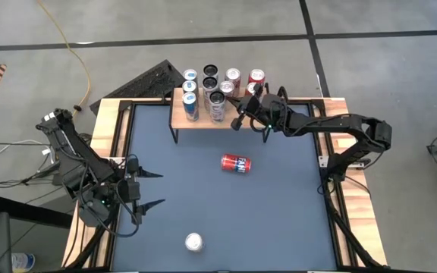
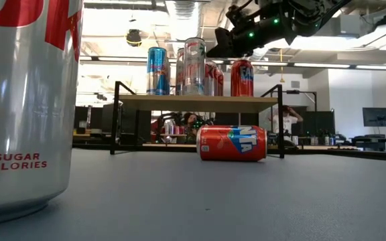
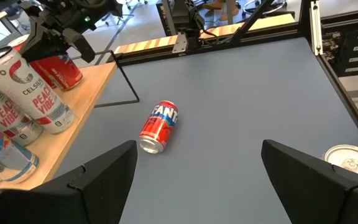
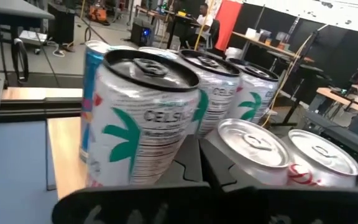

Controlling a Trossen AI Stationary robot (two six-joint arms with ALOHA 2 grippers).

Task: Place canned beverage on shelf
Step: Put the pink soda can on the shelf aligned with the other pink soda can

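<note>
Closest to the low camera stood a silver can (image 1: pixel 193 242) at the table's front edge. Left gripper (image 1: pixel 149 189) hung wide open and empty at the table's left. A red can (image 1: pixel 236 163) lay sideways mid-table. Behind it, the shelf (image 1: pixel 203 120) carried upright cans; the right gripper (image 1: pixel 243 114) hovered there, fingers closed, holding nothing.

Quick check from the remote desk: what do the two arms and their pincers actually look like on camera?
Both are dark, nearly black jointed arms with black cables along the links. The right pincer carries small green lights on its wrist housing, seen in the low view too. The left pincer ends in two flat, pointed black fingers, matte and unmarked.
</note>
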